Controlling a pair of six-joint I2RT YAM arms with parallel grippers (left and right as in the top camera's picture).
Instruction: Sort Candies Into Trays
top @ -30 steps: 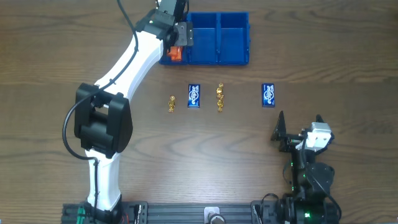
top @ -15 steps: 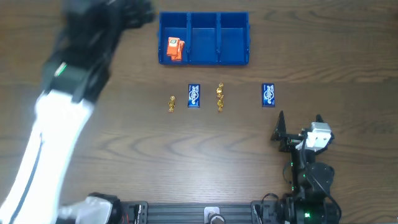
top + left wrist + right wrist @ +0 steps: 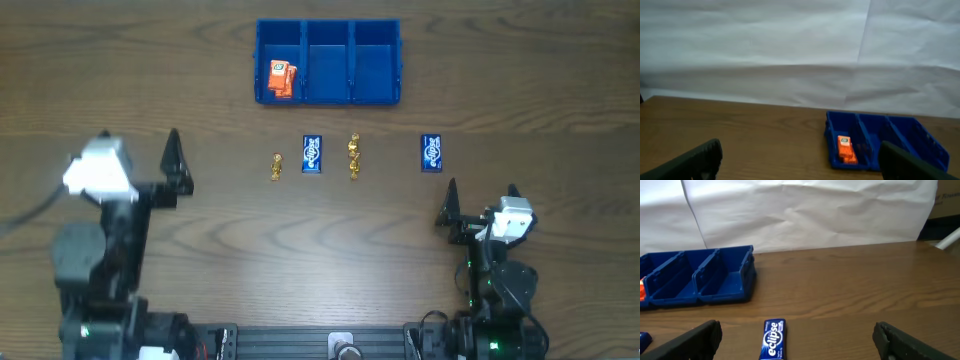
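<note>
Sitting folded low, the left claw (image 3: 138, 155) and right claw (image 3: 480, 198) gape empty.

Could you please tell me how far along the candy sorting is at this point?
Done: orange wrapped candy lies in the left compartment of the blue plastic tray. In hand: nothing; both arms' jaws stand open and empty. Left: two blue rectangular packs and small gold-wrapped candies on the wooden table.

Brown wood-grain table (image 3: 120, 70). A creased white sheet (image 3: 765, 45) hangs as a backdrop behind its far edge.
</note>
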